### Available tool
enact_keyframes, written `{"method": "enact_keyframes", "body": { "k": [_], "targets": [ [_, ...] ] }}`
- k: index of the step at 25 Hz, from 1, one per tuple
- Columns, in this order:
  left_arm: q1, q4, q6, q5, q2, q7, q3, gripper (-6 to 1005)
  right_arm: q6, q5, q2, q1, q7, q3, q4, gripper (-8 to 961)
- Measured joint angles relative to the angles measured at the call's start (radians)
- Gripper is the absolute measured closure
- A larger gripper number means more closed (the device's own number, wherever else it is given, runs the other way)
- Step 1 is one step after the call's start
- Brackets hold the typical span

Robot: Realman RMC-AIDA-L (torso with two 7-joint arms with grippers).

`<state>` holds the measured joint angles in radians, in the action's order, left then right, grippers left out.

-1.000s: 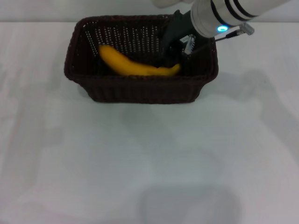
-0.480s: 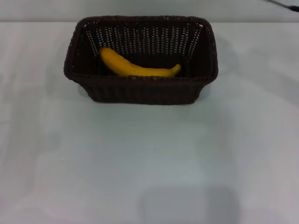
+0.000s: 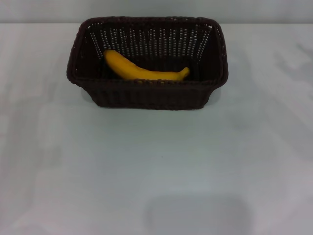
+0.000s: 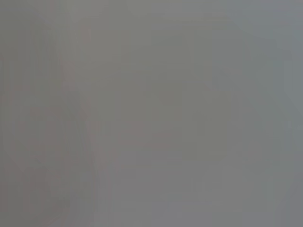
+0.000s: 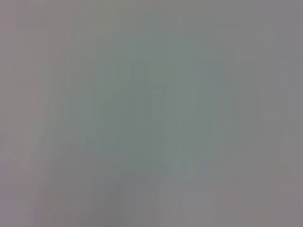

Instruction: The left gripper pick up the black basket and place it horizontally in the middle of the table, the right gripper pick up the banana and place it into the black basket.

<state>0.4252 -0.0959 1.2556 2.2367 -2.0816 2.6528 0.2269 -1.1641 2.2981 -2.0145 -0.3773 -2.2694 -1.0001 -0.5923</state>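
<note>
Here the black basket point(image 3: 146, 93) sits lengthwise across the far middle of the table point(image 3: 156, 166), upright. The banana point(image 3: 142, 70) lies inside it along the near wall (dark tip toward the right). Neither the left gripper nor the right gripper appears in any view.

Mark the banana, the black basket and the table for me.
banana point(image 3: 142, 71), head view, middle of its curve.
black basket point(image 3: 146, 95), head view, near wall.
table point(image 3: 156, 166), head view, bare top before the basket.
</note>
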Motion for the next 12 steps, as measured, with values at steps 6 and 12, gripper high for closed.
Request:
{"method": "enact_keyframes", "body": {
  "k": [6, 12],
  "targets": [
    [0.017, 0.022, -0.008, -0.002, 0.000, 0.005, 0.002, 120, -0.017, 0.263, -0.007, -0.022, -0.453, 0.012, 0.348, 166],
    [0.015, 0.061, 0.013, 0.000, -0.003, 0.006, -0.002, 120, -0.030, 0.296, -0.007, -0.019, -0.470, 0.025, 0.391, 89]
  ]
}}
